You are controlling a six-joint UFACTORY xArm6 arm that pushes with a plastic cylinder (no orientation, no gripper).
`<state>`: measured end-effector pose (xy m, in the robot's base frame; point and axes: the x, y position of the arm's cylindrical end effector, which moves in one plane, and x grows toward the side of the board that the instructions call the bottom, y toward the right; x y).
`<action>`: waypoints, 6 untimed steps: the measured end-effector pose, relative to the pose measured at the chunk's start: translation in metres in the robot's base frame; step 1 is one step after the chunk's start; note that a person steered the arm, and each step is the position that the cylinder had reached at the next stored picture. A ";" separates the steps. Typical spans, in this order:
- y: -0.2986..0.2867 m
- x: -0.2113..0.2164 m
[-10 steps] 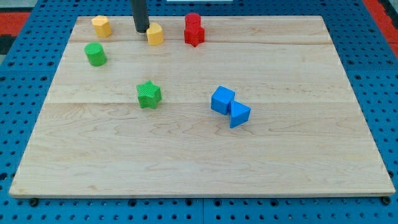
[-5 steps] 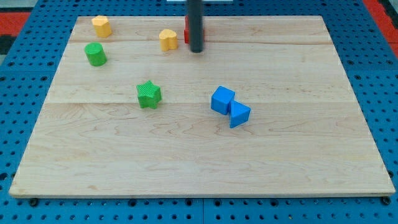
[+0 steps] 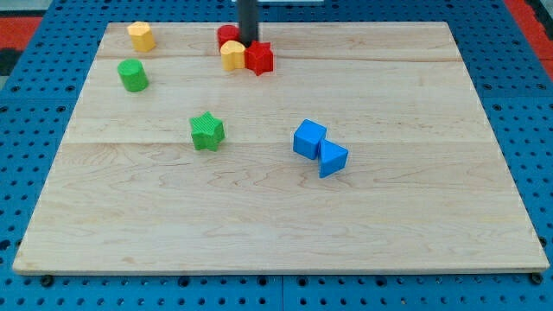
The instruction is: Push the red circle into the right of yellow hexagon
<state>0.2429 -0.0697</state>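
Observation:
The red circle [image 3: 227, 35] lies near the board's top edge, touching the top of a yellow heart-like block [image 3: 232, 55]. The yellow hexagon [image 3: 141, 36] sits far to the view's left, near the top left corner. A red star [image 3: 259, 58] touches the right side of the yellow heart-like block. My tip [image 3: 248, 43] stands between the red circle and the red star, just right of the circle and at the star's upper edge.
A green circle [image 3: 133, 75] lies below the yellow hexagon. A green star [image 3: 206, 131] sits left of the board's centre. A blue cube [image 3: 308, 139] and a blue triangle [image 3: 332, 159] touch each other right of centre.
My tip swung right past the yellow heart-like block, nudging it right, then came back left. The red circle slid left to the heart's top; the red star shifted left against it.

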 end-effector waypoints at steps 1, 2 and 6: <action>-0.075 0.000; -0.073 -0.001; -0.060 -0.026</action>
